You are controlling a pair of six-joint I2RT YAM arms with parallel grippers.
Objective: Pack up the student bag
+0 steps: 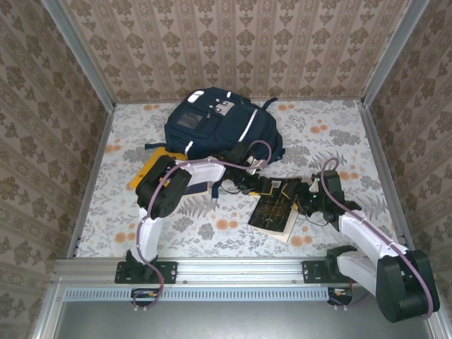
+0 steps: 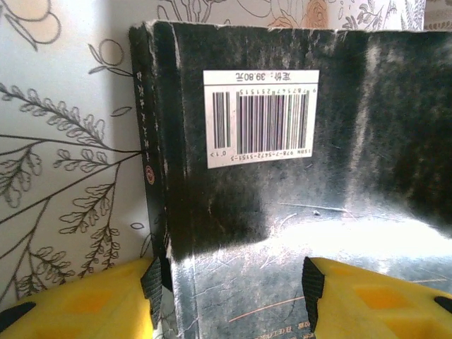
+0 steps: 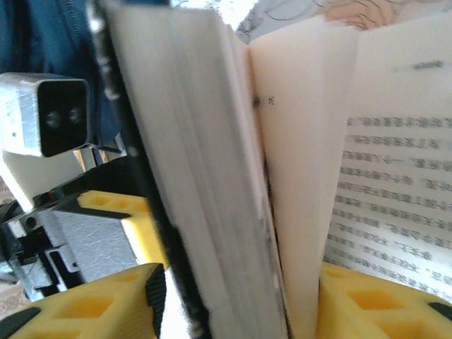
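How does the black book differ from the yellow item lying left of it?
The black book is dark, the yellow item bright. The black book's pages splay apart; the yellow item lies flat. The black book lies right of centre, the yellow item far left, partly under the left arm. Both lie in front of the student bag.

The floral-patterned bench (image 1: 332, 134) carries the navy student bag (image 1: 212, 123). A flat yellow-orange item (image 1: 145, 173) lies just beside the bag's near-left corner, and a black book (image 1: 275, 208) lies nearer than the bag, to its right.
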